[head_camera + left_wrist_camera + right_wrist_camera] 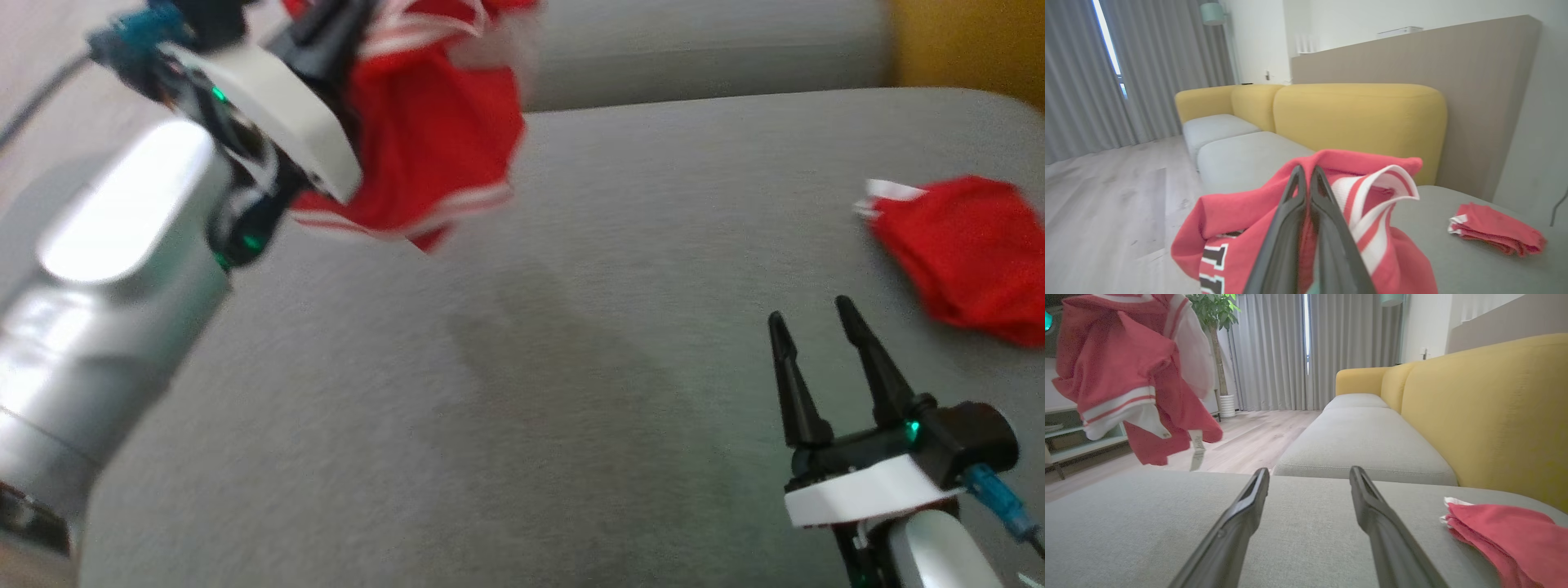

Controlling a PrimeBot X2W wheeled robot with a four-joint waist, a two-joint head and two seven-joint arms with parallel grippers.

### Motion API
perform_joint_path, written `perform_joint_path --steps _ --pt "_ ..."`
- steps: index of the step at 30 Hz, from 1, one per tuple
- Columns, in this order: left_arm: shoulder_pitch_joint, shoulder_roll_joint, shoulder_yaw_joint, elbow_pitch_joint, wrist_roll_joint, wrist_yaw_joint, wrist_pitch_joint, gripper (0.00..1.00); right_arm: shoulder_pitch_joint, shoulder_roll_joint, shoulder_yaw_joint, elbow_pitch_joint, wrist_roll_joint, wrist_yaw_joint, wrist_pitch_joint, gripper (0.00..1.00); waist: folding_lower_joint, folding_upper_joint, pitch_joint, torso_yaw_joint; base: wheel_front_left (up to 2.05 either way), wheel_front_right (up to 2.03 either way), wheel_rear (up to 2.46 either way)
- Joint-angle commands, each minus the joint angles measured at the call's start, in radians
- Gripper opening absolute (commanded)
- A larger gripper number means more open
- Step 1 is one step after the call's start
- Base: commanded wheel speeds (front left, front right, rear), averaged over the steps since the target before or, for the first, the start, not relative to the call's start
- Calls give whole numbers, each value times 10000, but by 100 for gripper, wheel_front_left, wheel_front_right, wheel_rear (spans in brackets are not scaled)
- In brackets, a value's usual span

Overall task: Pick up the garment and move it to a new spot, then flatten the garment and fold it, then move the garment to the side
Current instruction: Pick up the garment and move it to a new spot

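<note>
A red garment (424,139) with white stripes hangs in the air above the grey sofa seat (522,367), bunched and drooping. My left gripper (1305,173) is shut on the garment (1249,212), its two fingers pressed together through the cloth; black and white lettering shows on the fabric. From the right wrist view the garment (1126,371) dangles at the upper left, clear of the cushion. My right gripper (812,314) hovers low over the seat at the lower right, open, with nothing between its fingers (1241,514).
A second red garment (971,253), folded, lies at the seat's right end, also seen as folded cloth (1494,234) near the yellow backrest (1486,408). More grey seat cushions (1363,445) run on beyond. Wooden floor (1106,204) lies off the sofa's front edge.
</note>
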Motion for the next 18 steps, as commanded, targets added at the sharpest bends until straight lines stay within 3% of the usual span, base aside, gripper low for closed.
perform_joint_path --steps 1,8,10,16,17,18 --pt "-362 240 328 -264 -49 24 -8 0 -192 14 235 -368 71 65 -106 100 3 -1 -659 -1036 0 0 0" --pt "1269 -398 -546 -683 258 481 -417 0 -2 212 354 -439 86 65 -107 100 3 -1 -377 -2178 0 0 0" --pt "1824 -694 -733 -467 343 684 -786 0 -50 258 478 -421 85 65 -108 100 3 -1 -124 -2459 0 0 0" --pt "2988 -1480 -1329 923 920 718 -2140 0 -469 504 773 -303 141 65 -108 100 3 -1 542 -3048 0 0 0" --pt "3111 -1646 -1348 1186 1000 724 -2291 22 -510 540 803 -257 148 65 -108 100 3 -1 570 -3060 0 0 0" --pt "3219 -1825 -1290 1408 1044 756 -2413 64 -530 575 821 -215 163 65 -108 100 3 -1 572 -3048 0 0 0"
